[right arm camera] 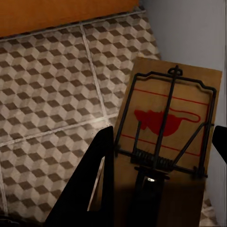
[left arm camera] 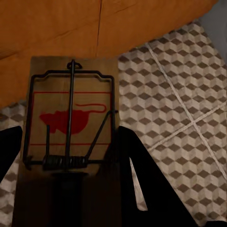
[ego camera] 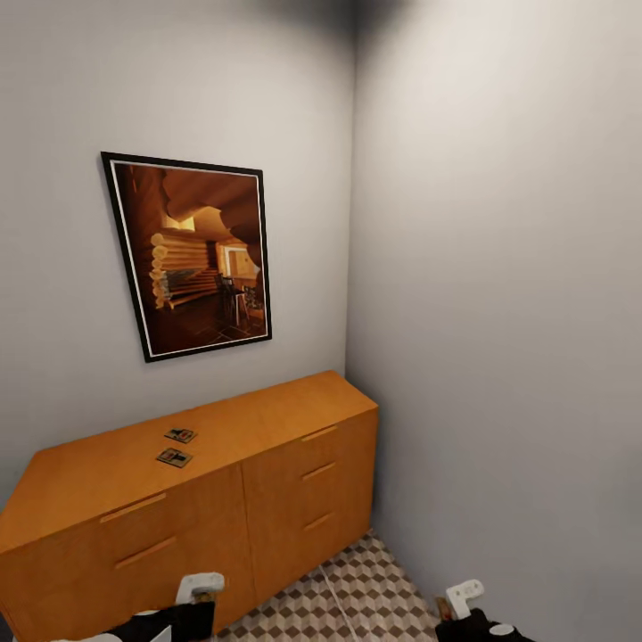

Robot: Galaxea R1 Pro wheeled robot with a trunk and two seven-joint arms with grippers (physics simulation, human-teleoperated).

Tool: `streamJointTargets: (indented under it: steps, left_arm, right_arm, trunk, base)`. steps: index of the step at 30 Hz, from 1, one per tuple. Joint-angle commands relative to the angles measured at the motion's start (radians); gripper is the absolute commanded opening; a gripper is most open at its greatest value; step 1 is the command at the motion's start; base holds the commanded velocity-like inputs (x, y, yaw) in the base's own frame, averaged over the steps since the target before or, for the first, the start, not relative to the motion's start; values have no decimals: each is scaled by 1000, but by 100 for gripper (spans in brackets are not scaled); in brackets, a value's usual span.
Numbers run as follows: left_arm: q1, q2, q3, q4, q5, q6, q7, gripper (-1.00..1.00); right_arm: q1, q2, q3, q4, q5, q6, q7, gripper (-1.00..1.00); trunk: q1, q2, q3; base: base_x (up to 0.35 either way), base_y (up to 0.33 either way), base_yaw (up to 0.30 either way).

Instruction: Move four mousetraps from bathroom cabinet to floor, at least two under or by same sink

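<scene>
You have one mousetrap (left arm camera: 71, 127) clamped in your left gripper (left arm camera: 66, 189), another (right arm camera: 165, 142) in your right gripper (right arm camera: 156, 189); two mousetraps (ego camera: 179, 435) (ego camera: 174, 457) lie mid-cabinet top (ego camera: 267, 419).

The head view is evenly and softly lit, with pale grey walls (ego camera: 499, 312) darkening to a smudge of shadow at the far upper corner. The cabinet (ego camera: 267, 419) top glows warm, without glare. Straight edges stay straight toward the frame borders. Both wrist views are dimmer, the gripper fingers (left arm camera: 142, 189) near-black silhouettes. Renders look slightly soft.
</scene>
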Motion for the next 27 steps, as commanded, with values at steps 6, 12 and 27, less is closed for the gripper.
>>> streamJointTargets:
  steps: [6, 12, 27]
  left_arm:
    - [14, 7, 55, 2, 159, -43, 195, -100]
    - [17, 7, 60, 2, 165, -102, 229, -100]
    - [71, -10, 56, 2, 33, -213, 230, -100]
  right_arm:
    - [24, -29, 8, 4, 16, -123, 31, -100]
    - [36, -31, 8, 4, 100, -157, 35, -100]
    - [41, -12, -1, 4, 129, -164, -77, -100]
  trunk:
    - [0, -1, 0]
    - [0, -1, 0]
    - [0, -1, 0]
  base:
    - [0, 0, 0]
    - [0, 0, 0]
    - [0, 0, 0]
